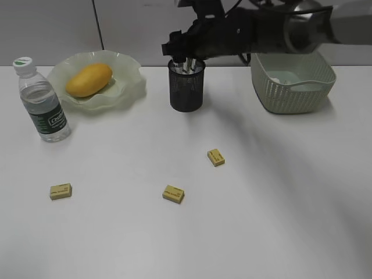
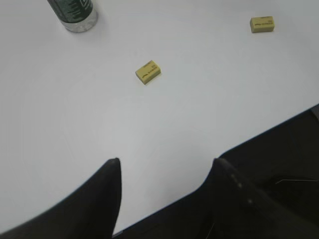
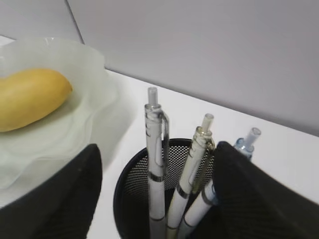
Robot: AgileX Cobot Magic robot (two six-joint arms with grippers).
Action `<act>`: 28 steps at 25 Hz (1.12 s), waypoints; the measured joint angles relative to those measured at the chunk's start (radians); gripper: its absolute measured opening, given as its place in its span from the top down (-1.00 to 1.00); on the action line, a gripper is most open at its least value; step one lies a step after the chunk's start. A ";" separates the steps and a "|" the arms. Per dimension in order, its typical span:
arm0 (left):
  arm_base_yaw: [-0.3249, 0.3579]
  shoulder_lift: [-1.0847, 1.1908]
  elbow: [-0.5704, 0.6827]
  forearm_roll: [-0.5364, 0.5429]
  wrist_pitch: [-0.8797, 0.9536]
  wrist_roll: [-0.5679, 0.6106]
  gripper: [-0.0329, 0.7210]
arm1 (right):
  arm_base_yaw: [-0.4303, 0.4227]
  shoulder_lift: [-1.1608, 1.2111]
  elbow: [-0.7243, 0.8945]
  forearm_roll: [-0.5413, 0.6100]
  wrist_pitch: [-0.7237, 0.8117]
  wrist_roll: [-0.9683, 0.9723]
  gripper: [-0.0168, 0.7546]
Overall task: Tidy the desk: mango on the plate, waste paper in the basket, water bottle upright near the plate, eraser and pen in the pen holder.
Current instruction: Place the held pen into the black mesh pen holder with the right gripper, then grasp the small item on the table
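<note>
The yellow-orange mango [image 1: 88, 79] lies on the ruffled pale green plate [image 1: 131, 84], also in the right wrist view [image 3: 30, 97]. The water bottle [image 1: 42, 102] stands upright left of the plate. The black mesh pen holder [image 1: 186, 87] holds three white pens [image 3: 155, 149]. My right gripper [image 1: 187, 55] [image 3: 157, 164] is open just above the holder, jaws either side of the pens. Three yellow erasers lie on the desk [image 1: 216, 157], [image 1: 173, 193], [image 1: 60, 191]. My left gripper [image 2: 164, 167] is open and empty over the desk edge. Waste paper shows in the basket.
The pale grey-green basket [image 1: 292, 84] stands at the back right; its inside is partly hidden by the right arm. The bottle's base [image 2: 75, 12] and two erasers [image 2: 148, 71], [image 2: 262, 24] show in the left wrist view.
</note>
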 joint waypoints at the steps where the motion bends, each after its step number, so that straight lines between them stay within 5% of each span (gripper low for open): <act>1: 0.000 0.000 0.000 0.000 0.000 0.000 -0.24 | 0.000 -0.020 0.000 -0.009 0.038 0.000 -0.47; 18: 0.000 0.000 0.000 0.000 0.000 0.000 -0.24 | 0.000 -0.176 0.000 -0.084 1.007 -0.001 -0.39; 23: 0.000 0.000 0.000 0.000 0.000 0.000 -0.24 | 0.000 -0.176 0.000 -0.139 1.195 0.029 -0.39; 28: 0.000 0.000 0.000 0.000 0.000 0.000 -0.24 | 0.000 -0.223 0.045 -0.171 1.220 0.075 -0.39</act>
